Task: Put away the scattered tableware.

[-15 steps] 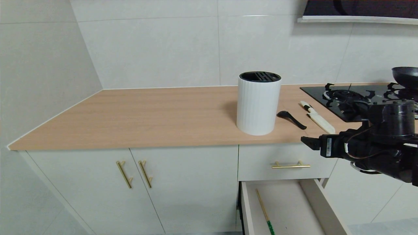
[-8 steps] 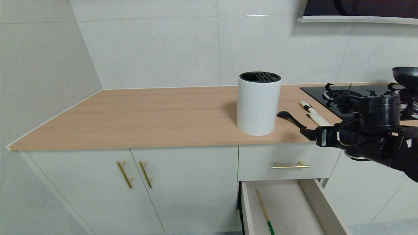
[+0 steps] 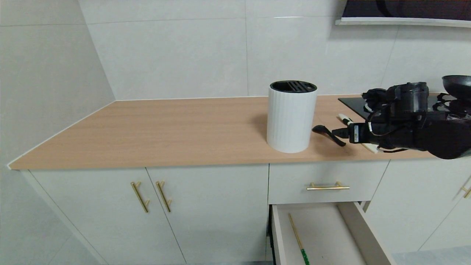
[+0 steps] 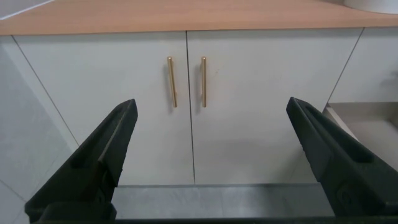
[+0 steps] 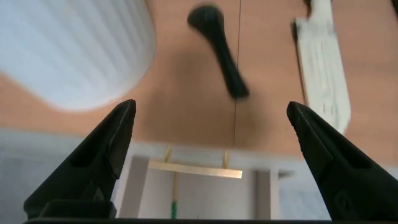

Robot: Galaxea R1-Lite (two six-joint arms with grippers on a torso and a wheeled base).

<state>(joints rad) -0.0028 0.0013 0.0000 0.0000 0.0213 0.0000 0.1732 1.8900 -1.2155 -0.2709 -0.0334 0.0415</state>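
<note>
A black spoon point(image 3: 326, 134) lies on the wooden counter point(image 3: 176, 129) just right of a white ribbed holder point(image 3: 291, 117) with a black slotted top. A white knife point(image 3: 345, 119) lies beyond it, partly hidden by my right arm. My right gripper point(image 3: 335, 133) hovers open just above the counter's front edge, its tips close to the spoon's handle end. From the right wrist, the spoon point(image 5: 217, 50), knife point(image 5: 320, 68) and holder point(image 5: 74, 50) lie ahead of the open right gripper point(image 5: 211, 162). My left gripper point(image 4: 211, 162) is open, low, facing the cabinet doors.
Below the counter a drawer point(image 3: 353, 232) stands pulled out, with a green-tipped chopstick point(image 3: 298, 239) inside. A closed drawer with a gold handle point(image 3: 327, 187) sits above it. A black gas stove point(image 3: 353, 103) and a dark pan point(image 3: 456, 82) are at the far right. Gold door handles point(image 4: 186, 81) face the left gripper.
My right arm has moved forward at about the same height from just in front of the counter to over the edge, bringing its open gripper up to the spoon. Nothing on the counter moved.
</note>
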